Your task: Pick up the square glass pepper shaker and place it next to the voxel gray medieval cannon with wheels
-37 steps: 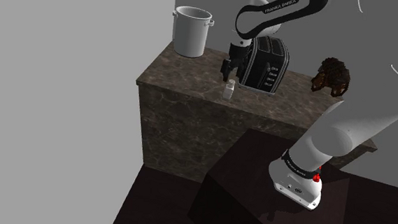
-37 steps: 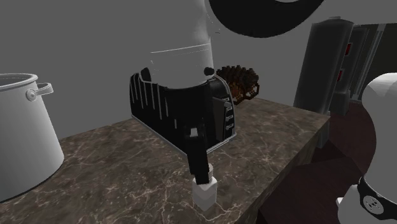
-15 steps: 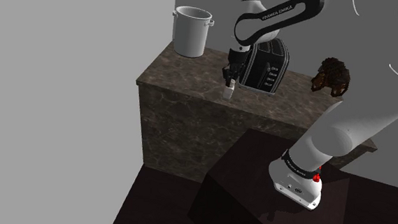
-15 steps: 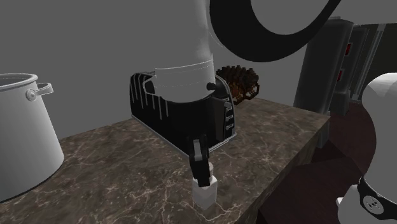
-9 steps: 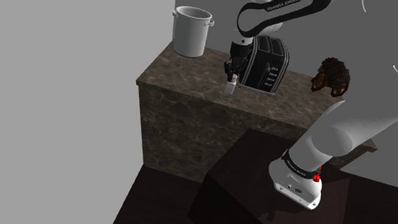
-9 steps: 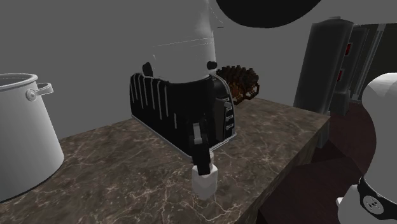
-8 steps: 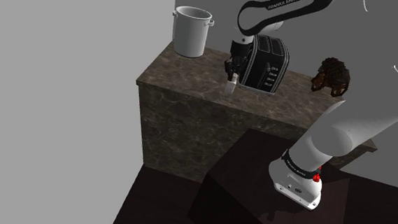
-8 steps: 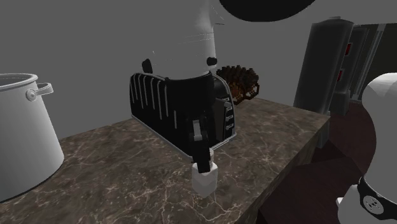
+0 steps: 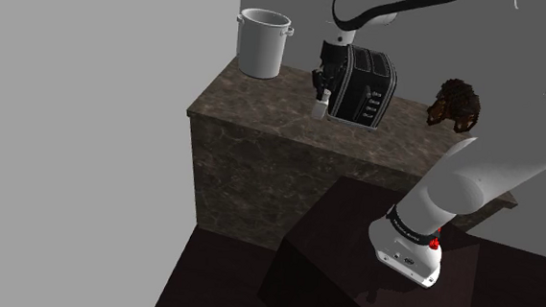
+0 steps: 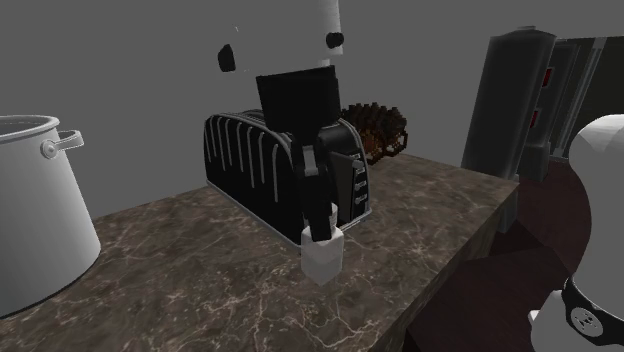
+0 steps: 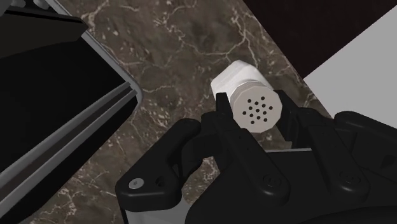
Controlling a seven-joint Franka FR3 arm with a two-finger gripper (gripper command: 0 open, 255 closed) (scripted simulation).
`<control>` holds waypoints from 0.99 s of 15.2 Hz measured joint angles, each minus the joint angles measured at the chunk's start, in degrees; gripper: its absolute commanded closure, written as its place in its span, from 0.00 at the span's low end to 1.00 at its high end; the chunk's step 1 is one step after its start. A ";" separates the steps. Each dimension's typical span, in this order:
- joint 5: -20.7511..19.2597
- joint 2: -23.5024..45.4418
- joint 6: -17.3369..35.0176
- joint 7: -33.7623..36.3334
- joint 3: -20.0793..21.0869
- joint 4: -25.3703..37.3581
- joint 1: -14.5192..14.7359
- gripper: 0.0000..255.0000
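The black gripper (image 10: 321,232) squeezes the little white shaker (image 10: 323,260) tight and holds it a bit above the brown counter (image 10: 200,290), beside the black toaster (image 10: 240,172).

Dark marbled counter (image 9: 251,166) front and centre — grey wall (image 10: 130,60) behind it, dark floor (image 9: 216,279) at its foot, tall grey cabinet (image 10: 510,100) beyond its end.
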 measured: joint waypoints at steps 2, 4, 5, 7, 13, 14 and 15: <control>0.00 -0.63 -1.57 0.10 0.07 0.94 0.03 1.00; 0.01 -0.77 -2.90 0.09 0.09 2.13 0.04 1.00; -0.01 -0.92 -3.88 0.06 0.09 2.97 0.03 1.00; 0.00 -1.32 -5.27 0.12 0.15 3.95 0.06 1.00; 0.02 -2.28 -10.09 0.25 0.29 7.81 0.12 1.00; 0.01 -2.35 -10.81 0.19 0.27 8.47 0.11 1.00; 0.01 -2.46 -11.64 0.18 0.27 9.18 0.10 1.00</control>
